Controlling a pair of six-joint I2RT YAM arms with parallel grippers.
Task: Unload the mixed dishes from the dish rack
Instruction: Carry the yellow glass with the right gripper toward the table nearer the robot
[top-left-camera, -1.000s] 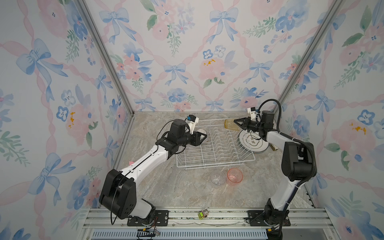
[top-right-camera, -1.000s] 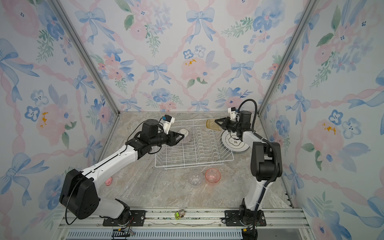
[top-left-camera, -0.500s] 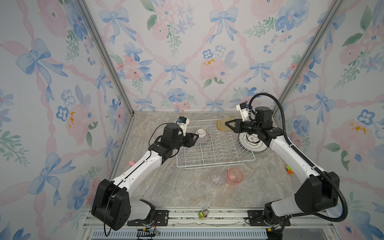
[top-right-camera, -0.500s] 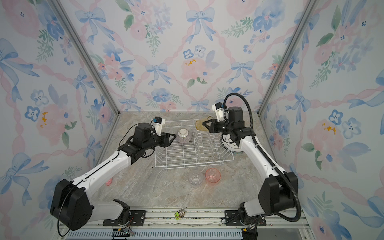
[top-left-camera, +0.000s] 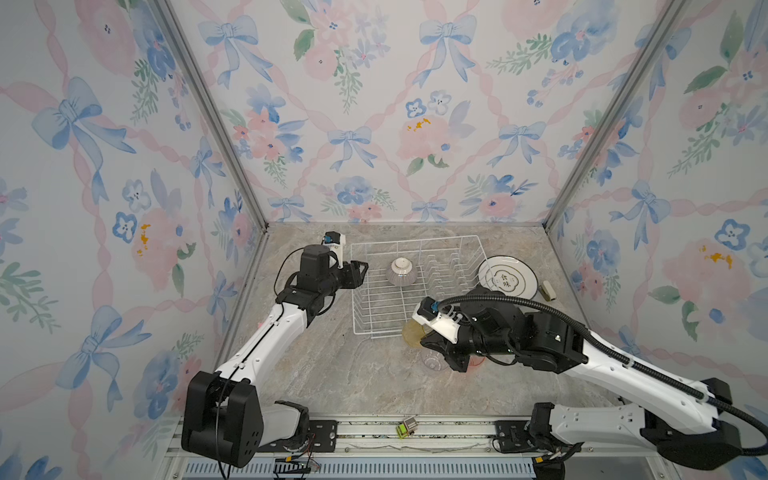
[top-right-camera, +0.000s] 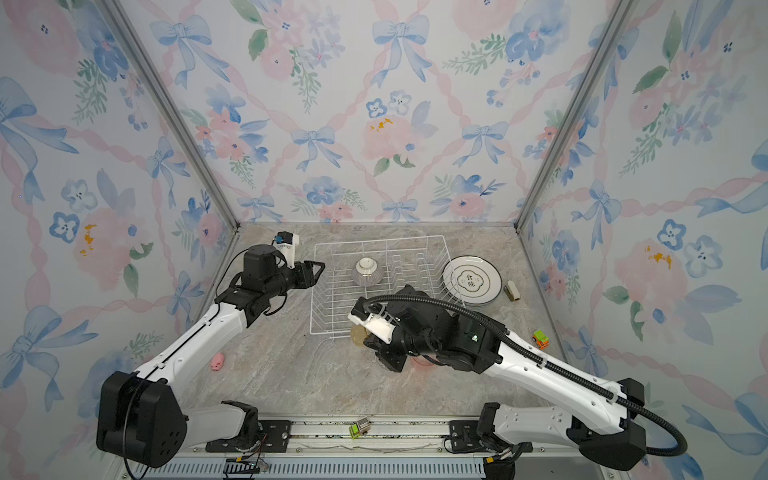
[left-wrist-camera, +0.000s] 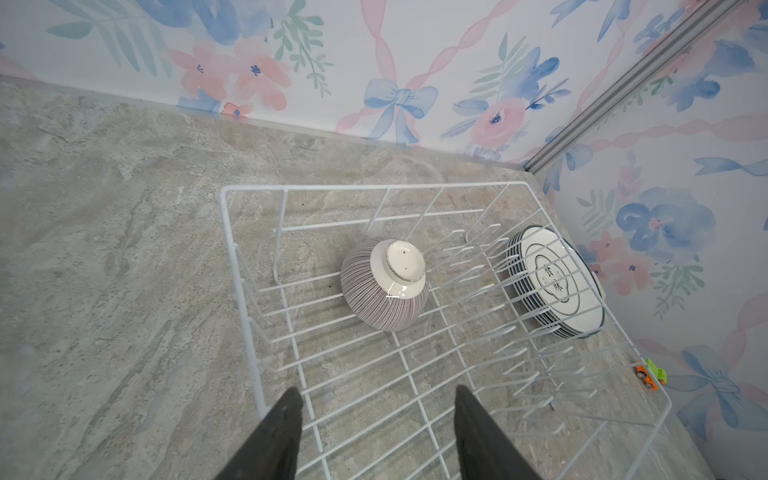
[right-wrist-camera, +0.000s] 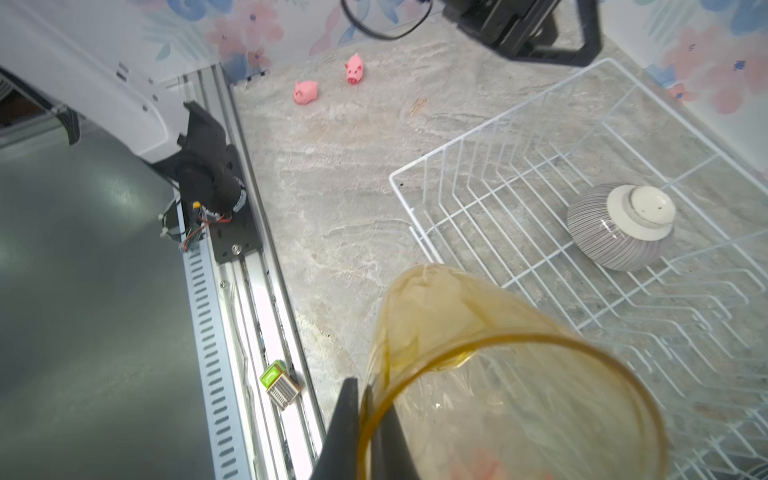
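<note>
My right gripper pinches the yellow tumbler by its rim at the front of the rack. My left gripper hangs half-open, empty, facing the upturned bowl inside; plates stack outside, perhaps touching it.

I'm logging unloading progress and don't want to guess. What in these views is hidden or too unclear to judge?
- Clear tumbler and pink tumbler: in a top view the right arm covers part of each; upright or not, unclear.
- Plates: left wrist view, overlapping edges behind dish rack wires; count uncertain.
- Yellow tumbler: right wrist view, the frame edge cuts off its rim.
</note>
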